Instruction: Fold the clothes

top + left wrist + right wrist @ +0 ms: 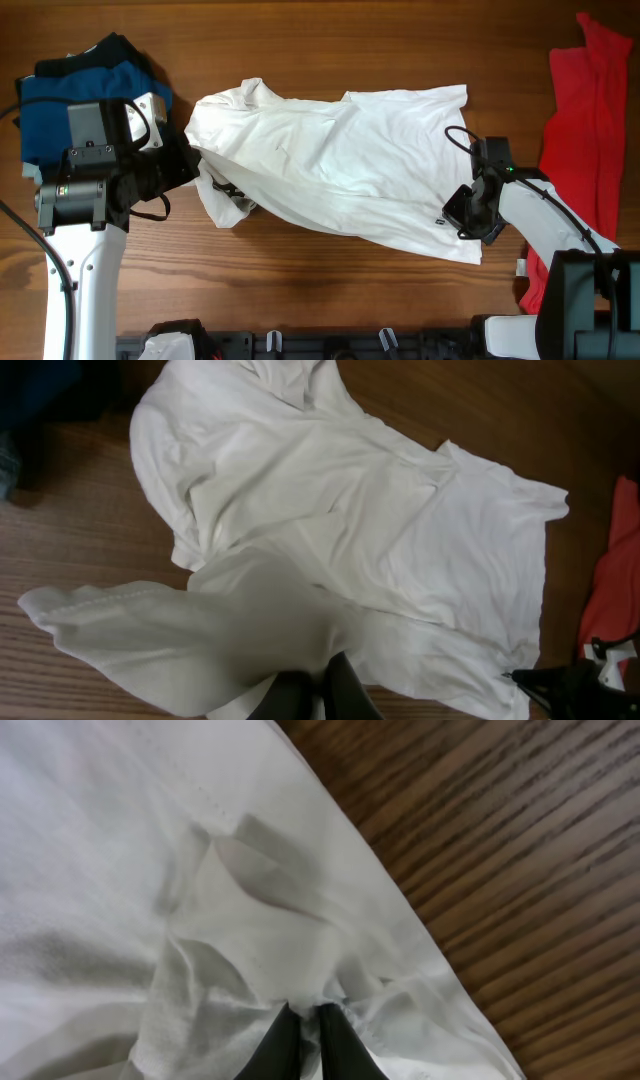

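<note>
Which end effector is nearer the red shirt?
Right. The right end effector pinches the white shirt at its edge nearest the red shirt; the left end effector pinches the opposite end, beside the blue garment.
</note>
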{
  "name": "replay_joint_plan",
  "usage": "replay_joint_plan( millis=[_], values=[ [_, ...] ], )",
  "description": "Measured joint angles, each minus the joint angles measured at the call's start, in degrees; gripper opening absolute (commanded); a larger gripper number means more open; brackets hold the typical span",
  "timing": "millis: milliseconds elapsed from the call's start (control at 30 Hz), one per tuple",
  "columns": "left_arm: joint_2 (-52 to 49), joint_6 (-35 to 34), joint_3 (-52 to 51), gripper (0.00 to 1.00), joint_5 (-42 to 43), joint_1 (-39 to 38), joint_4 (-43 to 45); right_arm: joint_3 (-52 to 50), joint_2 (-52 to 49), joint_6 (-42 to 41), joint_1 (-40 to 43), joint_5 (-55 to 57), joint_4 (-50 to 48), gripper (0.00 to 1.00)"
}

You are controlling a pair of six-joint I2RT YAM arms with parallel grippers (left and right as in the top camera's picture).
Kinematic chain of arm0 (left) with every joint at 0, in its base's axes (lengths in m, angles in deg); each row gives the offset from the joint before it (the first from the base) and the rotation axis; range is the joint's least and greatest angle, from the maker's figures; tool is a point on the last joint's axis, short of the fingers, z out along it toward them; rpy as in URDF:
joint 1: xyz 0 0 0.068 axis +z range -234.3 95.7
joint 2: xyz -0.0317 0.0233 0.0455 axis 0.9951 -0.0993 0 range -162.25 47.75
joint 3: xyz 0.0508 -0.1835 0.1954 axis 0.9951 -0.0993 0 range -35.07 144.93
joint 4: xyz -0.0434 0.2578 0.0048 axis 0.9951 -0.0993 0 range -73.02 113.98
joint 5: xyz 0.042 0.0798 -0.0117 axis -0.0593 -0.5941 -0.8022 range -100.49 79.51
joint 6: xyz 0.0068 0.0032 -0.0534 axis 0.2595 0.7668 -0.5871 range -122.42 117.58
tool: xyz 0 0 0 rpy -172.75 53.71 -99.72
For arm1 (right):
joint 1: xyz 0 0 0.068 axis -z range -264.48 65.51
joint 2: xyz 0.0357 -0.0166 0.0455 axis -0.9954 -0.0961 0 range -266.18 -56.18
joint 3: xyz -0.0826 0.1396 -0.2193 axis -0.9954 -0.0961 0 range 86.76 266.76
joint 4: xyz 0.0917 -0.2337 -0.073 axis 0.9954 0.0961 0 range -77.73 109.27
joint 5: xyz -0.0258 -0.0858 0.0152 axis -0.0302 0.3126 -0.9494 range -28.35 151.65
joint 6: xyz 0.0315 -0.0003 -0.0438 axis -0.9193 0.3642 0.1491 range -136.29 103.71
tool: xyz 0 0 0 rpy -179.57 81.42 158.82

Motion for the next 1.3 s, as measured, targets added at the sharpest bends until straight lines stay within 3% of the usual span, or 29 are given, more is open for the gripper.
replay_joint_plan(
  millis=[500, 1300],
  values=[
    [0.0, 0.0, 0.0, 0.04, 0.0, 0.0, 0.0, 2.6, 8.2, 0.0, 0.0, 0.0, 5.6, 0.04],
    [0.0, 0.0, 0.0, 0.04, 0.0, 0.0, 0.0, 2.6, 8.4, 0.0, 0.0, 0.2, 9.6, 0.06]
  ],
)
